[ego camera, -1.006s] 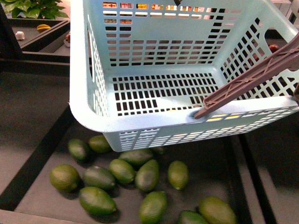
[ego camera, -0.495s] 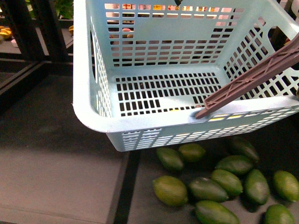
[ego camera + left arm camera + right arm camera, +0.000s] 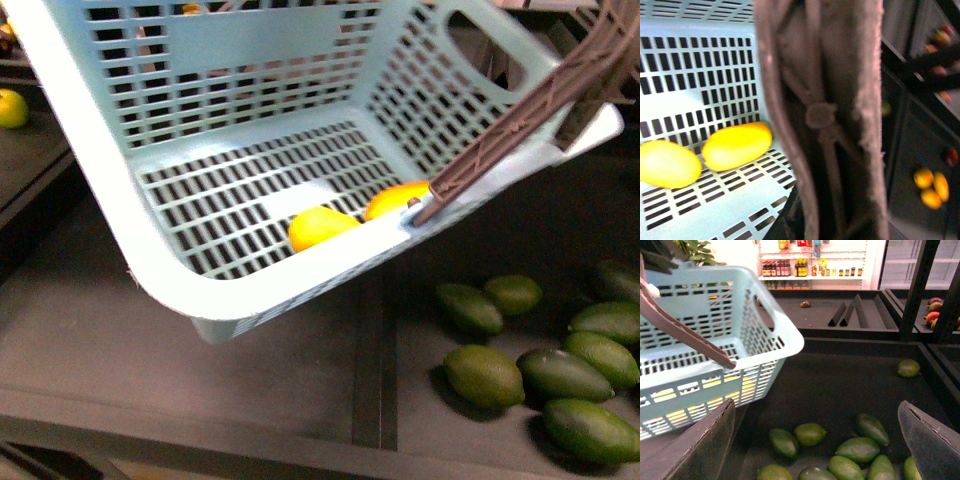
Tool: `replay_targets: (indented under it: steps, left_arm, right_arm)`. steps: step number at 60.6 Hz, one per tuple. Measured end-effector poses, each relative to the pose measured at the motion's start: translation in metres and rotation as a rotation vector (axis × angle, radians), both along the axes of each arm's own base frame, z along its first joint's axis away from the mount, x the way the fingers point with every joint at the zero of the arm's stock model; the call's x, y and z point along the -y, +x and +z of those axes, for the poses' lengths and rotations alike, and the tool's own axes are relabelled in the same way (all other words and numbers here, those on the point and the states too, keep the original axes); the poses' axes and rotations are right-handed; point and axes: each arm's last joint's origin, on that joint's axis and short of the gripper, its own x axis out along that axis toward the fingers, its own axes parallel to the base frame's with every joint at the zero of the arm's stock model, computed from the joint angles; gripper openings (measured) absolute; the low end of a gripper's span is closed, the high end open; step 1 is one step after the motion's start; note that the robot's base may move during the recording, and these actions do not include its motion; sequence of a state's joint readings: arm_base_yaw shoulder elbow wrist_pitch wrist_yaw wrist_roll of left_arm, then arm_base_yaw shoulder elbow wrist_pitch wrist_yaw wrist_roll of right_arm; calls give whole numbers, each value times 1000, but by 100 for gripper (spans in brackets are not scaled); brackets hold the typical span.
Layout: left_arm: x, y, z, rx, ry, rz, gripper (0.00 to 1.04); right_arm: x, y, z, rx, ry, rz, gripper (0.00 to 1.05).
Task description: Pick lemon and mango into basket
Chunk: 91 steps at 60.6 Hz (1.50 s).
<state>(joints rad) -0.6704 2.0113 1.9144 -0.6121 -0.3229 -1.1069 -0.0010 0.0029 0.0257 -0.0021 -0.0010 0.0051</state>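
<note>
The pale mint-blue basket (image 3: 90, 190) hangs tilted over the dark shelf in the front view. On its slotted floor lie the bright yellow lemon (image 3: 320, 227) and the more orange mango (image 3: 397, 198), side by side against the near wall. My left gripper (image 3: 827, 222) is shut on the brown handle (image 3: 825, 115), which fills the left wrist view and hides the fingers. That view also shows the lemon (image 3: 667, 164) and mango (image 3: 737, 146). My right gripper (image 3: 815, 450) is open and holds nothing, to the right of the basket (image 3: 775, 330) and above green fruits.
Several dark green oval fruits (image 3: 485, 375) lie in a black tray at the right, also under the right gripper (image 3: 810, 434). A raised divider (image 3: 370, 340) splits the trays. Orange fruits (image 3: 930, 186) and red fruits (image 3: 932, 316) sit in farther bins. Bottles (image 3: 800, 267) stand behind.
The basket has tipped and swung across the front view, and the lemon and mango now show on its floor. The green fruits have shifted further to the right of the picture.
</note>
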Motion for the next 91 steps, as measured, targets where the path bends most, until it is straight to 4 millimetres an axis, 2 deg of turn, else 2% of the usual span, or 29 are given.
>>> replay_targets:
  steps: [8, 15, 24, 31, 36, 40, 43, 53, 65, 69, 77, 84, 91]
  left_arm:
    - [-21, 25, -14, 18, -4, 179, 5]
    - [-52, 60, -29, 20, -42, 296, 5]
    - [-76, 99, -47, 20, -124, 408, 5]
    - [-82, 127, -57, 32, -197, 460, 5]
    - [-83, 155, -67, 20, -251, 480, 5]
    - [-84, 166, -73, 5, -260, 484, 5]
    - [-89, 174, -87, -20, -268, 512, 5]
    - [-102, 191, -110, -25, -289, 575, 5]
    - [-121, 204, -121, -13, -350, 626, 5]
    - [-125, 208, -131, -18, -390, 617, 5]
    - [-133, 195, -154, -106, -409, 618, 5]
    - [-141, 179, -153, -153, -403, 623, 5]
    - [-148, 170, -155, -169, -385, 622, 23]
  right_arm:
    - [0, 0, 0, 0, 0, -1, 96]
    - [0, 0, 0, 0, 0, -1, 96]
    - [0, 0, 0, 0, 0, 0, 96]
    - [0, 0, 0, 0, 0, -1, 96]
    - [0, 0, 0, 0, 0, 0, 96]
    - [0, 0, 0, 0, 0, 0, 96]
    - [0, 0, 0, 0, 0, -1, 96]
    - [0, 0, 0, 0, 0, -1, 96]
    - [0, 0, 0, 0, 0, 0, 96]
    - [0, 0, 0, 0, 0, 0, 96]
    - [0, 0, 0, 0, 0, 0, 96]
    - [0, 0, 0, 0, 0, -1, 96]
    - [0, 0, 0, 0, 0, -1, 96]
